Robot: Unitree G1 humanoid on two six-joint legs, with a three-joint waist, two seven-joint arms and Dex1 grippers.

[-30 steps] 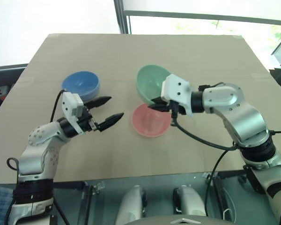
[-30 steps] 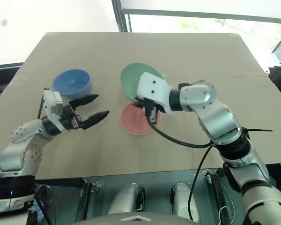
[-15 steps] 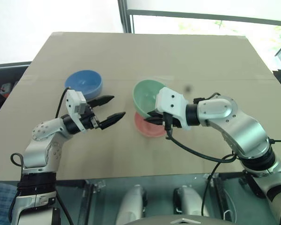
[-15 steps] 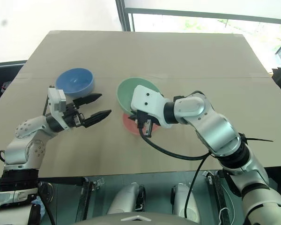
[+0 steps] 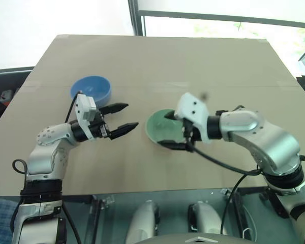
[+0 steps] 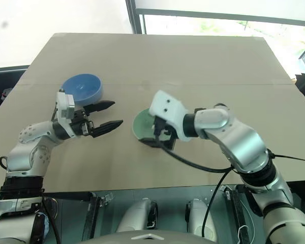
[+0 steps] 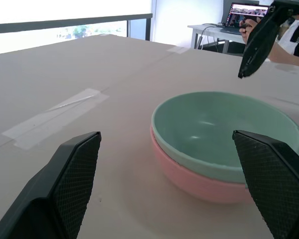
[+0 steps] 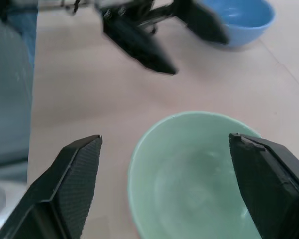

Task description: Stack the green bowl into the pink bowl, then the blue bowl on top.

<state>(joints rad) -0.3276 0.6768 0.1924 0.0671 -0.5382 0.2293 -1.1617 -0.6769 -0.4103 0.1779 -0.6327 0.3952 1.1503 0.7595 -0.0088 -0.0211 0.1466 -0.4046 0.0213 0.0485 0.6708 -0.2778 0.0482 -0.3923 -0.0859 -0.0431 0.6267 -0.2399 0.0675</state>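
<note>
Tan table (image 5: 203, 66), green bowl (image 5: 161, 126) nested in pink bowl (image 7: 199, 181), right tool (image 5: 176, 131) spread wide around it, empty, left tool (image 5: 123, 117) wide, empty

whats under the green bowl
The pink bowl sits under the green bowl, nested; its outer wall shows below the green rim. Its inside is covered.

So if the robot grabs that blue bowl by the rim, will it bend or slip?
The blue bowl looks like glossy, smooth plastic, so probably stiff but somewhat slippery between the fingers. It seems thin-walled and empty, likely light. Sitting flat on the table, it should slide rather than tip when nudged.
</note>
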